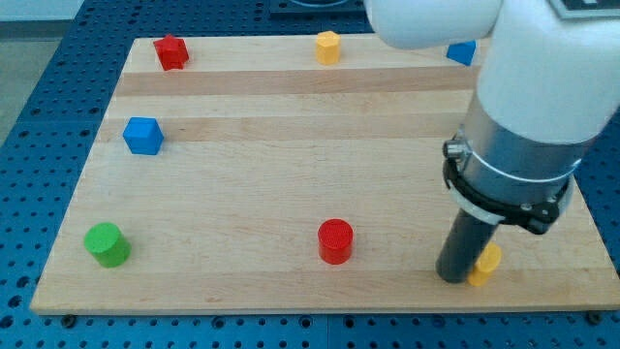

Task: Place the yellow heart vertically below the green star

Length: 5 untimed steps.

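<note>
Wood board (291, 145) on blue pegboard bench (58, 87).

Wooden board (291, 126) bearing scattered coloured blocks (335, 240)

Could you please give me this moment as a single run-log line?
tip at view's bottom right | touching yellow block, shape mostly hidden | green star: not seen | green cylinder bottom left | placement not done

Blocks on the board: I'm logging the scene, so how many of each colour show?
Red: 2, star, cylinder
Yellow: 2, top, by my tip
Blue: 2, cube, part-hidden top right
Green: 1, cylinder
Total: 7
</note>
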### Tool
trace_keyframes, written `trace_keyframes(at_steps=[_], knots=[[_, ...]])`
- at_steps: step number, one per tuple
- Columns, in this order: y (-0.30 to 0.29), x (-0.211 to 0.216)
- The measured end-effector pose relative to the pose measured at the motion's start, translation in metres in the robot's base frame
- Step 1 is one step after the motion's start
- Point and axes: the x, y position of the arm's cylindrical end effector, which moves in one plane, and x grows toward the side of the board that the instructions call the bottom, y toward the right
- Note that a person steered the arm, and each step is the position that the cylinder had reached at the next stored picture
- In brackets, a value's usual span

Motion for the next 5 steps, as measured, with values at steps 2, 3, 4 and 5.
trace_keyframes(at_steps=[2, 3, 4, 5], knots=[[0.006, 0.022], [0.012, 0.026], [0.020, 0.016], [0.024, 0.002]])
